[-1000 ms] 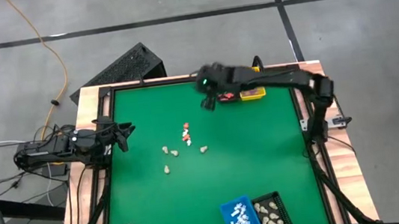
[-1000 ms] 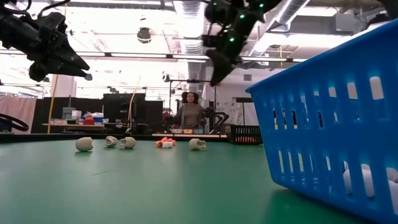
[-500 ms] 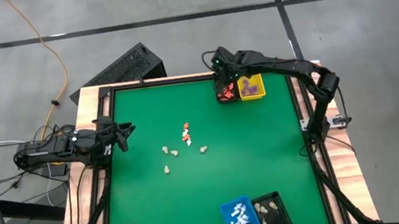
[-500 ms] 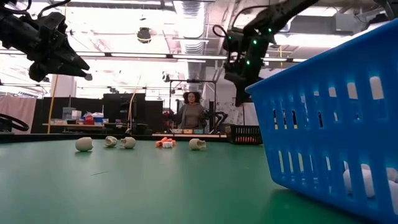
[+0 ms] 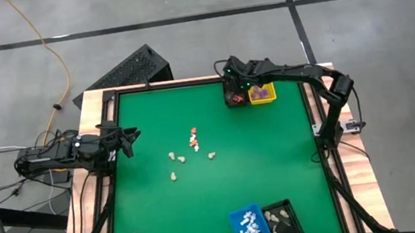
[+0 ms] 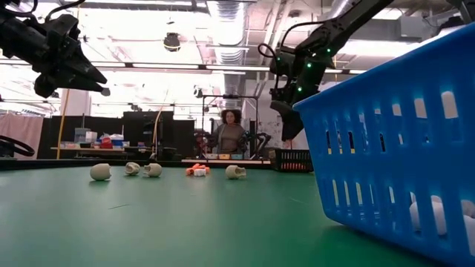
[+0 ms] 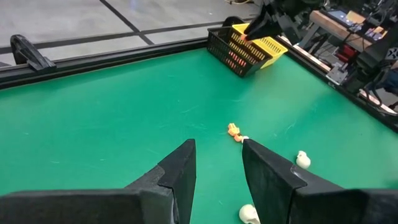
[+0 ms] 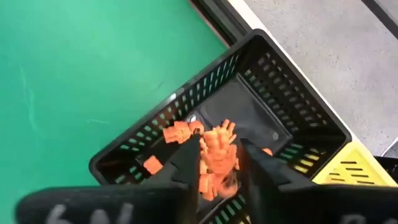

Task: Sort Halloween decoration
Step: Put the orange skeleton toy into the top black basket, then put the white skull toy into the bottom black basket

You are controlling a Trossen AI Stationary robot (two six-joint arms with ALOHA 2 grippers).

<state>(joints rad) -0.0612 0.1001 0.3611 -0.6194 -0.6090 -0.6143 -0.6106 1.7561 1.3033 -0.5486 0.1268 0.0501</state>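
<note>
While my left hand [image 5: 130, 135] hangs parted and empty at the tabletop's [image 5: 275, 163] left edge, loose Halloween decoration pieces [image 5: 193, 140] lie mid-tabletop; my right hand [image 8: 217, 163], fingers slightly apart around orange pieces, hovers over the black basket [image 8: 298, 112] by the far edge.

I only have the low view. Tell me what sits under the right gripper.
Observer: The right gripper hangs over a black basket at the table's far edge.
Operator: Report what's in it.
Observer: Orange pieces; I see no other colour in it.
Operator: Now give me its neighbour.
Observer: A yellow basket sits right beside it, with purple pieces inside.
</note>
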